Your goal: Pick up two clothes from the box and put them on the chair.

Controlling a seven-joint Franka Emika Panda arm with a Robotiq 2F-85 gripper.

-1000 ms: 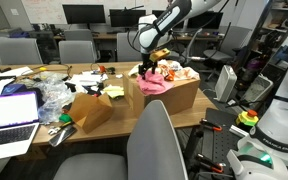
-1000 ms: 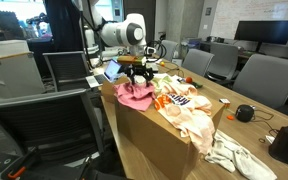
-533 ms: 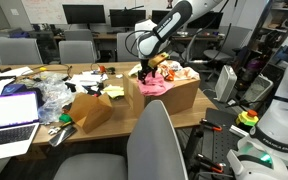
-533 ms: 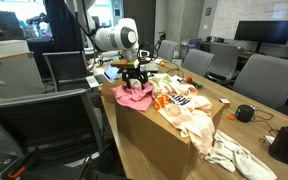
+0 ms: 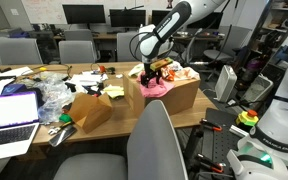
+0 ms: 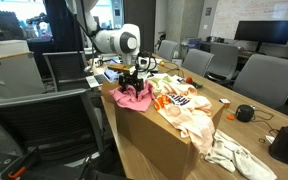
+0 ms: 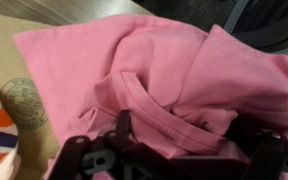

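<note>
Wooden table (image 5: 119, 124), large cardboard box (image 5: 180, 96), smaller box (image 5: 92, 109), laptop (image 5: 11, 112)

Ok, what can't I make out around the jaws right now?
- Wrist view: jaws dark and blurred at the bottom edge; contact with the pink garment unclear.
- Exterior view: lettering on the peach garment too small to read.
- Both exterior views: inside of the box hidden by its closed top.

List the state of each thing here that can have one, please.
box: closed, clothes on top.
pink garment: crumpled, lying atop the box.
peach garment: draped over the box's side.
end effector: open, low on the pink garment.
chair: no clothes on it.
laptop: open, screen lit.
</note>
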